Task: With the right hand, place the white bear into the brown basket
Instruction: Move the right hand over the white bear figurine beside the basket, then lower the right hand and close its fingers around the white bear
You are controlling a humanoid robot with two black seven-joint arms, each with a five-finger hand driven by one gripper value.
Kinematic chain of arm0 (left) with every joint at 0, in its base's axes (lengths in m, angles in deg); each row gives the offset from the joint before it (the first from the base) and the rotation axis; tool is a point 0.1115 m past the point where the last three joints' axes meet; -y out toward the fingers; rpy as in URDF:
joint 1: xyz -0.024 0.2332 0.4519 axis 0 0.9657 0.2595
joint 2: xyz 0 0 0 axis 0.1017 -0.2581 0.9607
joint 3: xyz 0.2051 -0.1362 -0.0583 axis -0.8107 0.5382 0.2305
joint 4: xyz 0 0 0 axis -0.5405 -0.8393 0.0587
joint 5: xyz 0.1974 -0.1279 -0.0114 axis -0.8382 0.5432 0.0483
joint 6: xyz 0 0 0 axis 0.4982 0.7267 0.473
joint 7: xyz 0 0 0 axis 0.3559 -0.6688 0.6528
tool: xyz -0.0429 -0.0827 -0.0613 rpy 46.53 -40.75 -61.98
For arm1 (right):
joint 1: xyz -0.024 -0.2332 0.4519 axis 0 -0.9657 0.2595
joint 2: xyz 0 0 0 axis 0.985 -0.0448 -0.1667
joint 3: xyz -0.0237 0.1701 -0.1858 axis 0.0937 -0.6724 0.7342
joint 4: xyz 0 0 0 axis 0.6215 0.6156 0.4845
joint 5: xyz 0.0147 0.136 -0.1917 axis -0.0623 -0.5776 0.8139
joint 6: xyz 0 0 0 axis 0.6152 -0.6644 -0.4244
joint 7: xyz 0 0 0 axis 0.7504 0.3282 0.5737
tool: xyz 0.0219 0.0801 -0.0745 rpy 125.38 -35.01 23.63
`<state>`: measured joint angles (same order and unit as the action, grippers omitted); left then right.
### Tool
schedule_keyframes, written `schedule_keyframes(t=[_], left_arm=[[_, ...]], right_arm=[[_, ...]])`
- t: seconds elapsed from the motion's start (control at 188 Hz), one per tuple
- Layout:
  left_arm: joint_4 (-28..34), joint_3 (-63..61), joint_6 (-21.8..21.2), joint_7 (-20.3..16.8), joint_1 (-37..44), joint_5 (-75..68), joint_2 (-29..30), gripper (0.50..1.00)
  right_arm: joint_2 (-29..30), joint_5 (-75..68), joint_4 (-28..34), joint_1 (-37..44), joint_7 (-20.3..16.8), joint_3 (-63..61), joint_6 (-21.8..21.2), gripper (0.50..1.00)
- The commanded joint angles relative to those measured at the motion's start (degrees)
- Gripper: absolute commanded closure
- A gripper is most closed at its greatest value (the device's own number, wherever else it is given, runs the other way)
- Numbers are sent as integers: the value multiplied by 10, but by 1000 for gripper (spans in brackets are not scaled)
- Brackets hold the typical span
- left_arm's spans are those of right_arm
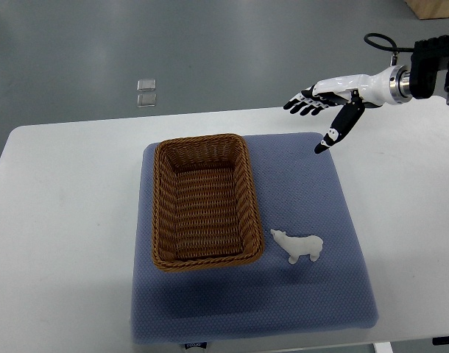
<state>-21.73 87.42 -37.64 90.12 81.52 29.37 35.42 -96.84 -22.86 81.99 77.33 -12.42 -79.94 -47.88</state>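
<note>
A small white bear (299,246) lies on the blue mat (313,191), just right of the brown wicker basket (203,201). The basket is empty and sits on the mat's left half. My right hand (318,112) comes in from the upper right and hovers above the mat's far right corner, well away from the bear. Its fingers (301,105) are spread flat and the thumb points down. It holds nothing.
The mat lies on a white table (62,220). Grey floor shows beyond the table's far edge, with two small clear squares (146,92) on it. A wooden corner shows at the top right.
</note>
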Motion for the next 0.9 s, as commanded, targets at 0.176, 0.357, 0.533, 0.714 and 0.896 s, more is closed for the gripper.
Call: schedule_keyframes(t=[0.176,0.357,0.533,0.714,0.896], left_arm=[[0,0,0,1,0,0,0,500],[0,0,0,1,0,1,0,500],[0,0,0,1,0,1,0,500],[0,-1,0,1,0,0,0,500],[1,-1,0,1,0,1,0,500]], right_arm=[[-52,-75,126,6,-20,47,-5,566],[-52,-83,132,-32,-19,46,-5,568],[-54,-77,140,-69,-20,46,-5,570],[-49,-76,143,-112,-19,41,45,572],[-40,-74,143,-152,-19,38,80,572]])
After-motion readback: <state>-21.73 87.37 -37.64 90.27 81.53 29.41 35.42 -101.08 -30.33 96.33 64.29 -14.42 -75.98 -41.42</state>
